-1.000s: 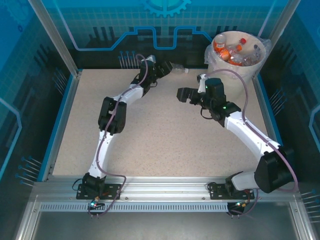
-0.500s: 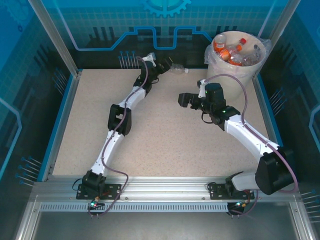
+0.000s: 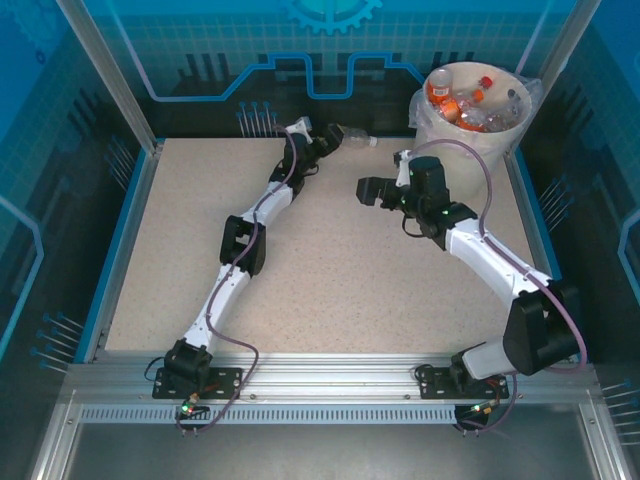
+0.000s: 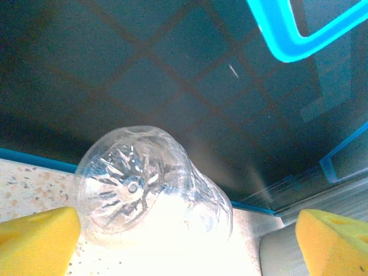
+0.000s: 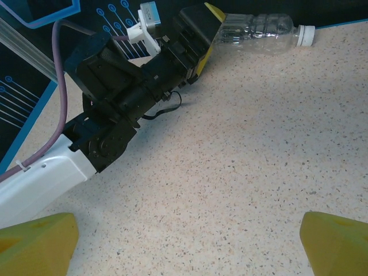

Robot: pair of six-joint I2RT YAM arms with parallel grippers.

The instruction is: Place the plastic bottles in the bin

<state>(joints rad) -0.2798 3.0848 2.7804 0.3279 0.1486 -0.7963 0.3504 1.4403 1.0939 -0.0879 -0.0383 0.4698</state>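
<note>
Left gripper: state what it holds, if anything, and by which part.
Nothing held. The left gripper is open, fingers flanking the base of the clear bottle, not clamped.

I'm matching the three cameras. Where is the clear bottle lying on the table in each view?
Top external: bottle at far centre, left of the bin.
Left wrist: bottle lower left of centre, base toward the camera.
Right wrist: bottle top right, white cap pointing right.
Shared landmark: the left hand, open at the bottle's base.
</note>
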